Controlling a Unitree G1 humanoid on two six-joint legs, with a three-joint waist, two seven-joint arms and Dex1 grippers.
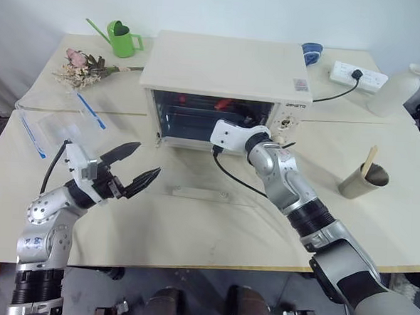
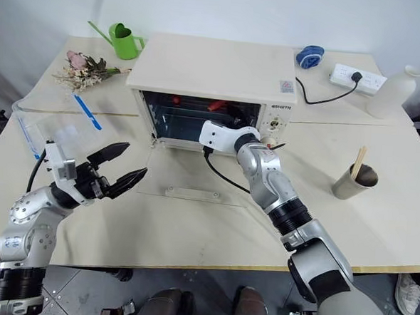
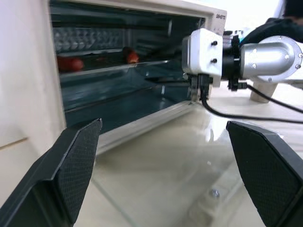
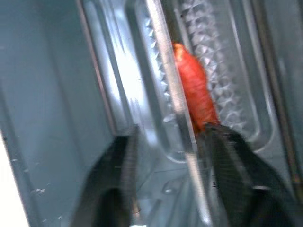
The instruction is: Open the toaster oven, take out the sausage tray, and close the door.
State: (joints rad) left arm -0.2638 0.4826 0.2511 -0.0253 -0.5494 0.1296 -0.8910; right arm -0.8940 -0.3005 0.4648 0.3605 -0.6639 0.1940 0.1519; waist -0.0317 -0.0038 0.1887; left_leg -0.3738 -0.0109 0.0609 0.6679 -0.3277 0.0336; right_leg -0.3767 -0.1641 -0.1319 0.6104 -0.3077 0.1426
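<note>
The toaster oven [image 1: 225, 87] is placed toward the far edge of the bench [image 1: 378, 210], near the middle of that edge, with its front turned to the near edge. The door [image 1: 195, 172] is swung fully down and lies flat on the bench in front of the cavity, its bar handle [image 1: 199, 193] nearest the near edge. The sausage tray [image 3: 111, 66] is seated on a rack inside the cavity, its long axis running across the oven, parallel to the far edge; red sausages [image 3: 70, 63] are seen on it.

The right gripper [image 4: 173, 189] is inserted into the cavity at the right end of the tray. In the right wrist view the tray's front rim is seen passing between the two fingers, which are partly closed about it; whether the rim is already clamped cannot be told. The tray therefore lies directly ahead of this gripper, and a straight pull toward the near edge is judged to be called for.

The left gripper [image 1: 132, 168] is held wide open and empty above the bench, toward the near left corner, well apart from the tray.

Lettering on the control panel [image 1: 291, 114] is present but cannot be read
</note>
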